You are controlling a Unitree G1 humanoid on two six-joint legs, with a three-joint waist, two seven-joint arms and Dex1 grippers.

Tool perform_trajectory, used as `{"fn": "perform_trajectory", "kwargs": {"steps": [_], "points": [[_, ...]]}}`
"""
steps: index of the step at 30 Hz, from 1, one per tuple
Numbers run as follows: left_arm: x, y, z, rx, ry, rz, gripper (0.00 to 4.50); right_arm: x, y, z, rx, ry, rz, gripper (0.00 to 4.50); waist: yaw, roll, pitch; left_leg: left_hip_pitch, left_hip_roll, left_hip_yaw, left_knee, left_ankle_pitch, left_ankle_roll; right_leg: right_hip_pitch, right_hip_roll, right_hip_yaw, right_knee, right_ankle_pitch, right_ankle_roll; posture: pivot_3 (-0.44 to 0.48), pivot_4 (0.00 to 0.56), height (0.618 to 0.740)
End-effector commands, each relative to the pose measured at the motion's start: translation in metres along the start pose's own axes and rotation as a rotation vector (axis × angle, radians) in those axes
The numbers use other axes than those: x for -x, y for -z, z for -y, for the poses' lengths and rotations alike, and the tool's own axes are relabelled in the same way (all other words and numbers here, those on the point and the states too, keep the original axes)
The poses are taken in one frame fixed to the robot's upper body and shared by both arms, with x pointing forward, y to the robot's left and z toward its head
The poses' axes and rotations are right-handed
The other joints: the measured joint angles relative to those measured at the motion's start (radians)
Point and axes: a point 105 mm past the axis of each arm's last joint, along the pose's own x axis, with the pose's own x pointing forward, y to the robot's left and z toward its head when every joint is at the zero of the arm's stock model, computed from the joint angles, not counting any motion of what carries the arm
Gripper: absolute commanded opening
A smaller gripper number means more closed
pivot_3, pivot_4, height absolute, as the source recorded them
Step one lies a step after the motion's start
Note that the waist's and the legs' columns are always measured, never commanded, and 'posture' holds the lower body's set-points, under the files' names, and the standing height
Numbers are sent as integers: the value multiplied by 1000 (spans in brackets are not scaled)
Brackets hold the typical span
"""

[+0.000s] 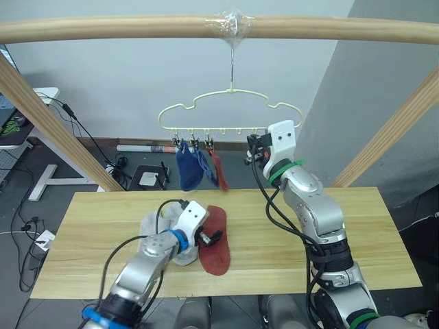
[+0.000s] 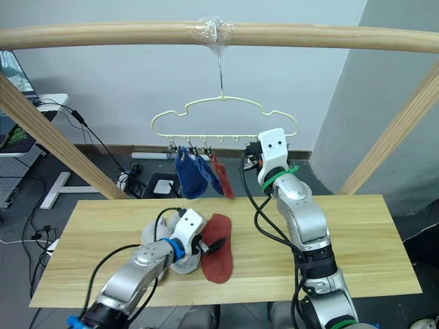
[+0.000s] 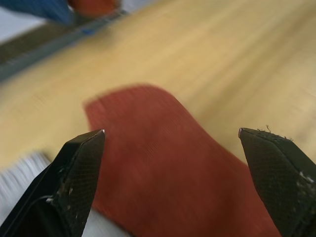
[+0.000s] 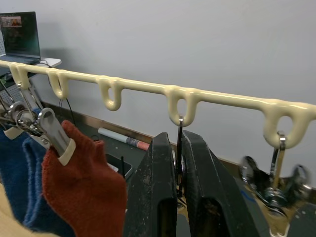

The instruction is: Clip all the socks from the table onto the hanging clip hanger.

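Long light wooden plank worktop [image 1: 329, 226], grain visible, spanning the lower half of the head views. On it, lower centre-left: one rust-red short fabric sock [image 1: 216, 240] lying flat, touching a bunched pair of light grey fabric socks [image 1: 154, 226] on its left side. Thin pale yellow-cream wire clip hanger [image 1: 230, 103] with wavy top, hooked over a round wooden pole [image 1: 103, 29] at upper centre; on its left clips hang two blue fabric socks [image 1: 191, 168] and a second rust-red sock [image 1: 218, 168], just beside each other. The clips toward the right end are bare. Left end effector [image 3: 173, 163]: fingers spread wide, holding nothing, poised just over the flat rust-red sock near its edge beside the grey pair. Right end effector [image 4: 177, 192]: raised to the hanger's lower bar, its two black fingers pressed nearly together about a small dark metal clip [image 4: 178, 148] hanging from a loop; apparently pinching it. Handling, as judged: the socks are light, limp and soft, not fragile and not slippery; each will droop and fold when lifted. Best taken at the cuff or an end edge, pinching a single layer so that a free margin remains to feed into the clip.
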Motion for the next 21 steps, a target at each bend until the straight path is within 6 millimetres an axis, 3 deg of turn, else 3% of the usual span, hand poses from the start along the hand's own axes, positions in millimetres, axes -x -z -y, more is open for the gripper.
{"fn": "perform_trajectory", "kwargs": {"steps": [1, 4, 7, 11, 15, 21], "points": [[-6, 15, -9, -22, -91, -40, 4500, 4, -3, -1, -10, 0, 12, 15, -3, 0, 0, 0, 0, 0, 0, 0, 0, 0, 0, 0, 0, 0, 0, 55, 220, 740], [-8, 20, -9, -32, -84, -57, 4500, 5, -3, -1, -11, 2, 10, 15, -4, 0, 0, 0, 0, 0, 0, 0, 0, -1, 0, 0, 0, 0, 0, 55, 220, 740], [-9, 32, 6, 74, -5, -108, 4500, 6, -3, 0, -9, 10, 8, 15, -3, 0, 0, 0, 0, 0, -1, 0, 0, -1, 0, 0, 1, 0, 0, 48, 220, 740], [-10, 40, 22, 96, 88, -141, 3655, 6, -2, 6, -5, 28, 5, 0, -2, 0, 0, 1, -1, 0, 0, 0, 0, 1, -1, 0, 0, 0, 0, 40, 226, 740], [-12, 34, 20, -26, 101, -121, 2580, 7, -2, 9, 0, 37, 0, 0, -3, 0, 0, 2, -1, 0, 0, 0, 0, 2, -1, 0, 0, 0, 0, 40, 226, 740], [-15, 19, 17, -33, 105, -40, 883, 10, 1, 16, 8, 45, -18, 0, -2, 0, 0, 2, -1, 0, 0, 0, 0, 2, -1, 0, 0, 0, 0, 33, 230, 740]]}}
